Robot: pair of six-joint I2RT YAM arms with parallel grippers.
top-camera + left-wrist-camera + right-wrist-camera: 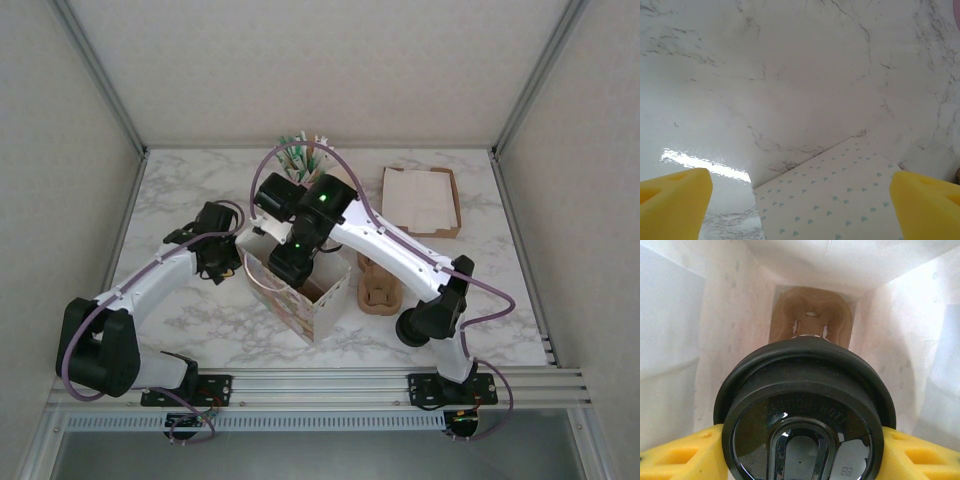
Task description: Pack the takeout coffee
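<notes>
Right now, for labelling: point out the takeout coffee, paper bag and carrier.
takeout coffee [805,410]: right wrist, black lid's top.
paper bag [332,305]: top external, outer wall.
carrier [810,315]: right wrist, brown floor piece.

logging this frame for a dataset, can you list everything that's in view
takeout coffee: one, black lid, inside the open bag, above the carrier there
paper bag: one, white with small blue hearts, upright mid-table
cup carrier: two, brown; one at the bag's bottom, one on the table right of the bag
cardboard box: one, brown, pale inside, far right
sticks: a bunch, green and white, far edge behind the bag
table: one, white marble
left gripper: yellow fingers, open, by the bag's left wall
right gripper: yellow fingers, closed on the takeout coffee
</notes>
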